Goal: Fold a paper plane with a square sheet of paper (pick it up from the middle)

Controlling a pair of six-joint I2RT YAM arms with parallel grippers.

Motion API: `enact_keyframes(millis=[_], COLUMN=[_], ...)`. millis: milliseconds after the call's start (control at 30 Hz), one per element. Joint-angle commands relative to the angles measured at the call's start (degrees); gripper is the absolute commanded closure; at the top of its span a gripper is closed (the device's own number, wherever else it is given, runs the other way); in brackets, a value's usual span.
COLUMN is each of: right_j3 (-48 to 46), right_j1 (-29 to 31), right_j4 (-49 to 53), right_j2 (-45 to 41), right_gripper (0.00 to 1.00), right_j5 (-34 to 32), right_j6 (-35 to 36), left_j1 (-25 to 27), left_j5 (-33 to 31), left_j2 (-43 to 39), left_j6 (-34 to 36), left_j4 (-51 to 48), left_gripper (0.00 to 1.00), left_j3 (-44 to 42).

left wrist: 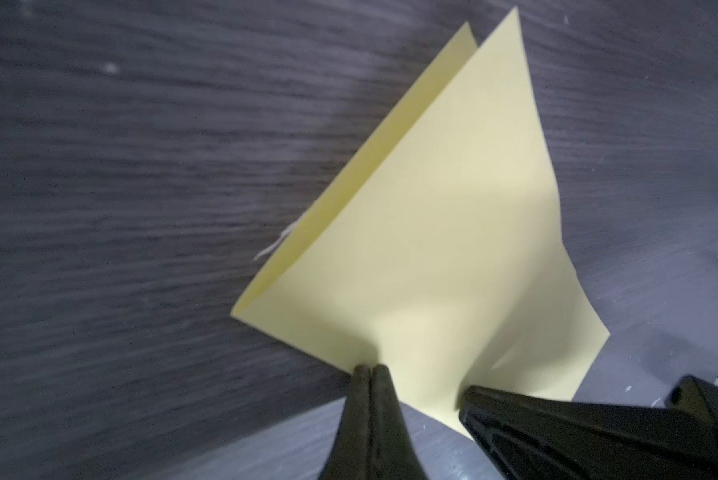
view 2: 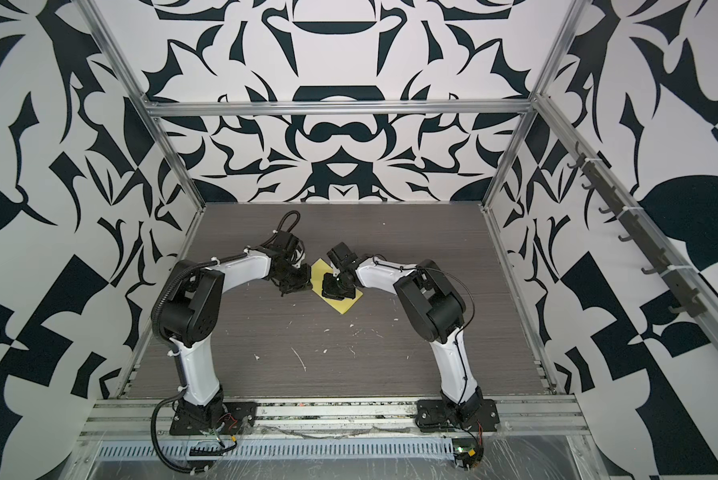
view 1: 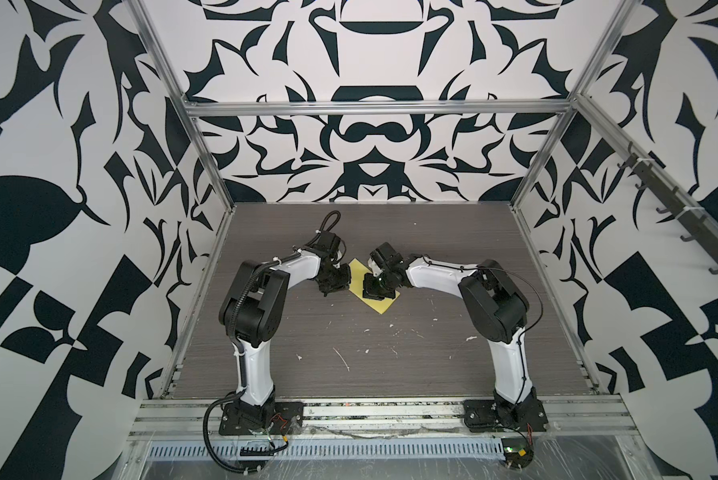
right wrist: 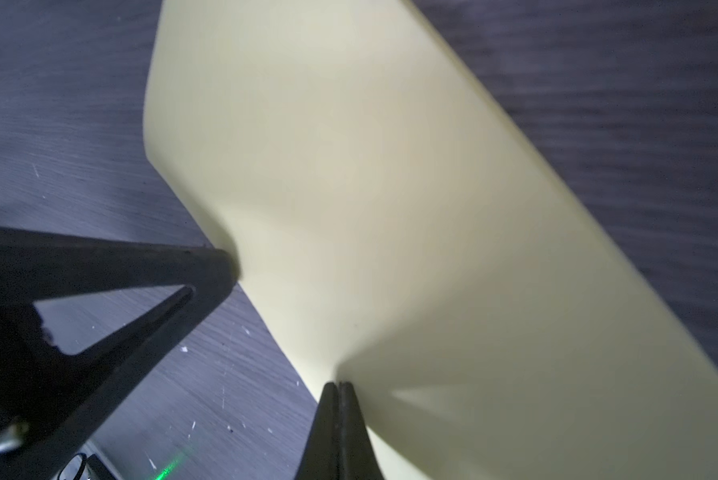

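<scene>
The square sheet of paper [left wrist: 453, 232] is plain yellow and doubled over, with two layers showing at its far edges. It lies on the dark table between the two arms in both top views [view 1: 381, 306] [view 2: 342, 306]. My left gripper [left wrist: 370, 368] is shut on one edge of the paper, which puckers at the tips. My right gripper [right wrist: 340, 384] is shut on the same edge a short way along. Each wrist view shows the other gripper's fingers [left wrist: 515, 415] [right wrist: 207, 270] touching the paper. From above, the left gripper [view 1: 346, 277] and right gripper [view 1: 373, 291] meet over the sheet.
Small white flecks [view 1: 342, 359] lie scattered on the grey wood-grain table [view 1: 432, 257] in front of the arms. Aluminium frame posts [view 1: 207, 166] and black-and-white patterned walls close in the table on three sides. A rail of black hooks [view 1: 681, 216] runs along the right wall.
</scene>
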State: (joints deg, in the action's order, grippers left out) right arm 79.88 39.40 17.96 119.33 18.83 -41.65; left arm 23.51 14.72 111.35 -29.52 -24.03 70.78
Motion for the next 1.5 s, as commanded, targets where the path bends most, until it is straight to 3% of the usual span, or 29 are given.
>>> enact_keyframes(millis=[0,133,600,1000,1467], right_j3=[-0.9,-0.8,-0.9,-1.0,-1.0], right_j1=[0.0,0.0,0.0,0.0,0.0], right_j4=[4.6,4.7,5.9,6.3,6.6], right_j2=[1.7,1.8,2.0,2.1,2.2], right_gripper=[1.0,1.0,1.0,1.0,1.0], right_j5=[-1.4,-1.5,-2.0,-2.3,-2.5], right_j6=[1.4,1.5,1.6,1.9,2.2], left_j1=[0.4,1.6,1.5,-2.9,-7.3], left_j5=[1.7,2.8,-4.0,-4.8,-11.9], left_j2=[0.8,-0.6,4.2,5.4,7.9], left_j6=[2.2,3.3,3.4,9.3,11.2], left_j4=[-1.7,-0.1,-5.5,-8.9,-12.0], left_gripper=[0.99,0.98,1.0,1.0,1.0], left_j3=[1.8,1.3,3.8,5.2,9.2])
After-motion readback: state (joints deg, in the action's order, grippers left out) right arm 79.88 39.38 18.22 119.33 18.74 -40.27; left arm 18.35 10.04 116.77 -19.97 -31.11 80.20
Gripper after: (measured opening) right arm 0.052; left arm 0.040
